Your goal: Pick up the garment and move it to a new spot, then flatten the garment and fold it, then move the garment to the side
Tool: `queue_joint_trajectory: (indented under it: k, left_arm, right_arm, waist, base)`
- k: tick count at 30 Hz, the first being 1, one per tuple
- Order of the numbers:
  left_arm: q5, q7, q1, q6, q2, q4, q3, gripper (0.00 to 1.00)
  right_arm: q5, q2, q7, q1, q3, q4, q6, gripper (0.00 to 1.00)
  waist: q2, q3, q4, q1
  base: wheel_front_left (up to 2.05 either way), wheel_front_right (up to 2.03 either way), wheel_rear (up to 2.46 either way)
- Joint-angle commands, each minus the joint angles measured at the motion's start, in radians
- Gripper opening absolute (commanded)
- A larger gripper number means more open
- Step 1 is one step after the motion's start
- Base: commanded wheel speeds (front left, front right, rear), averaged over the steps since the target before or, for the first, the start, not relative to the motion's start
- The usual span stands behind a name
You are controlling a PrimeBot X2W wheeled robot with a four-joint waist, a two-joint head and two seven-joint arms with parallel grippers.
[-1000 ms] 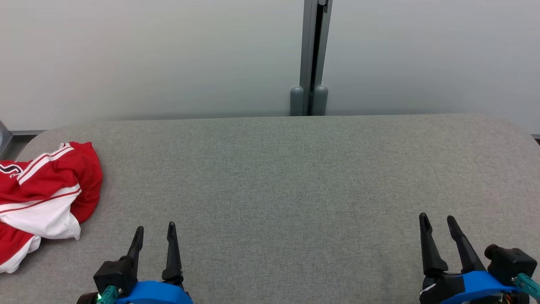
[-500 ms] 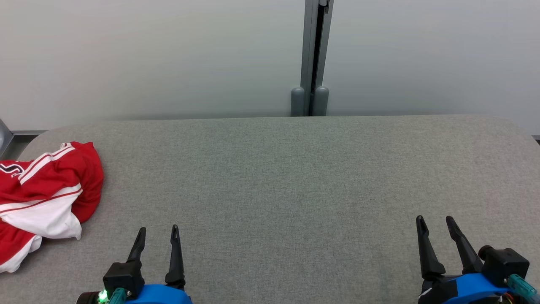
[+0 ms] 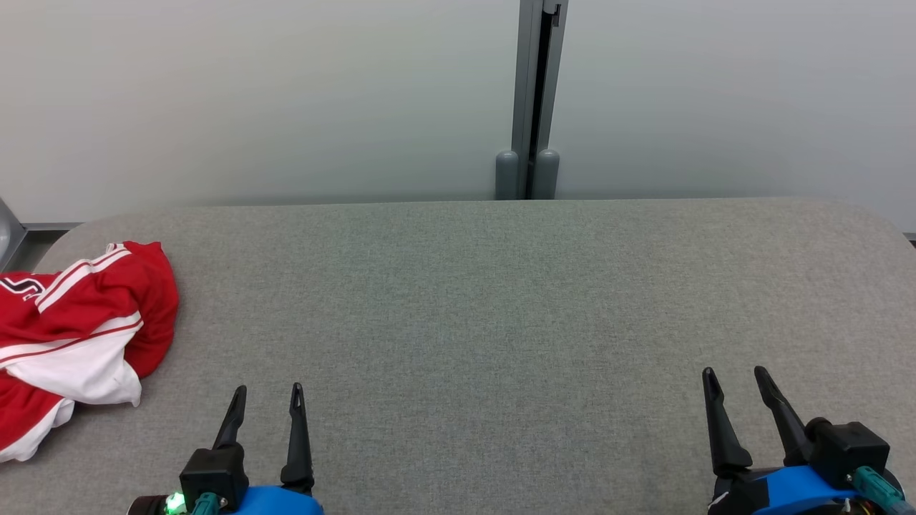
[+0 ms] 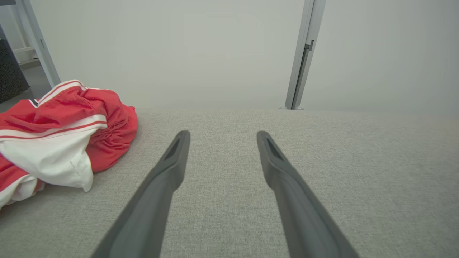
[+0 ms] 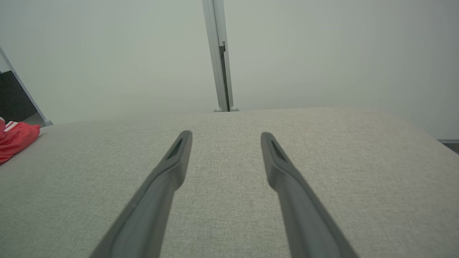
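Observation:
The garment (image 3: 79, 336) is a red and white piece of clothing with striped trim, lying crumpled at the left edge of the grey fabric table (image 3: 472, 307). The left wrist view shows the garment (image 4: 61, 136) to the left of my fingers. My left gripper (image 3: 268, 392) hovers open near the table's front edge, a short way right of the garment and apart from it. At the front right my right gripper (image 3: 733, 373) is open too, with nothing between its fingers. A red corner of the garment (image 5: 16, 139) shows at the far left of the right wrist view.
A pale wall with a grey vertical post (image 3: 533, 100) runs behind the table. The table's rounded corners curve away at far left and far right. A grey frame (image 4: 37, 43) and a dark shape stand beyond the garment.
Both grippers have drawn back slightly toward the front edge. The whole view has shifted a little, so the camera moved. The garment lies as before.

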Motion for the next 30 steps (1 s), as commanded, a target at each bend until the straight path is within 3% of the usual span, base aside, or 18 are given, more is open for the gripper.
queue_joint_trajectory:
  k: [1, 10, 15, 30]
  left_arm:
    - [-0.002, -0.001, 0.009, 0.004, 0.004, -0.002, -0.004, 1.00]
    - [-0.026, 0.010, 0.010, -0.003, 0.005, -0.007, -0.007, 1.00]
    - [-0.032, 0.007, 0.002, -0.001, 0.008, -0.018, -0.005, 1.00]
    - [-0.036, 0.024, 0.027, 0.018, 0.041, -0.053, 0.000, 1.00]
  right_arm:
    - [0.002, -0.008, -0.005, 0.011, -0.002, 0.001, 0.002, 1.00]
    - [0.008, -0.007, -0.009, 0.012, 0.001, 0.001, 0.002, 1.00]
    - [0.005, -0.007, -0.011, 0.023, -0.006, -0.003, 0.002, 1.00]
    - [0.017, -0.007, -0.010, 0.033, 0.015, 0.010, 0.001, 1.00]
  waist:
    - [0.0000, 0.000, 0.001, 0.0000]
    - [0.0000, 0.001, 0.004, 0.0000]
    - [0.0000, 0.000, 0.044, 0.0000]
    - [0.0000, -0.011, 0.350, 0.0000]
  base:
    - [0.00, 0.00, 0.00]
    - [0.00, 0.00, 0.00]
    - [0.00, 0.00, 0.00]
    - [0.00, 0.00, 0.00]
